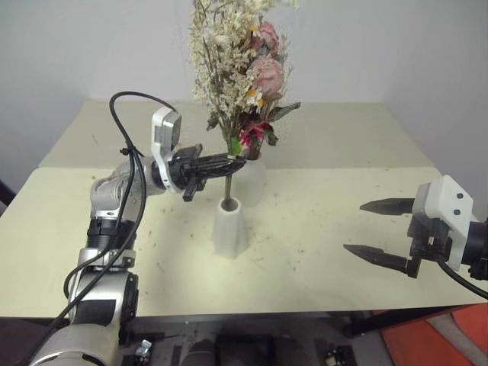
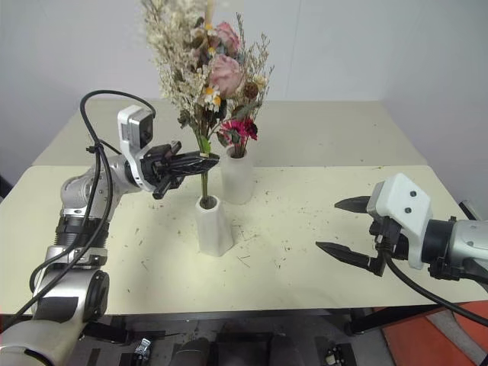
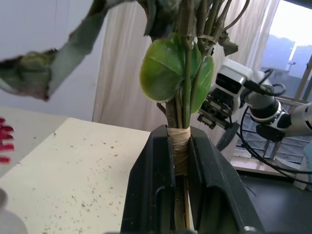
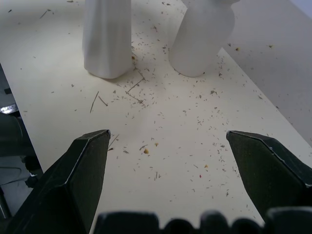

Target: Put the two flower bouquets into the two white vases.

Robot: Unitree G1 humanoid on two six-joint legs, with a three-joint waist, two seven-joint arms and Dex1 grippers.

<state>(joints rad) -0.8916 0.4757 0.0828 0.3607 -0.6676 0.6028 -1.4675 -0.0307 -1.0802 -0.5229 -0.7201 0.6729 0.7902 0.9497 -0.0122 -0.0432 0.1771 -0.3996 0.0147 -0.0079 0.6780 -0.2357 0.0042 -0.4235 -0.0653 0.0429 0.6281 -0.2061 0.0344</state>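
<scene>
The left claw [image 1: 229, 162], left of frame centre, is clenching the fuller bouquet [image 1: 240, 65] by its stems, their tips sitting in the cone vase [image 1: 229, 227] below. The right claw [image 1: 375, 229] is hanging spread wide at lower right.

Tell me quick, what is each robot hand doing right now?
Left hand: closed on the stems of the fuller bouquet, stem ends in the tapered white vase.
Right hand: open, holding nothing.
</scene>
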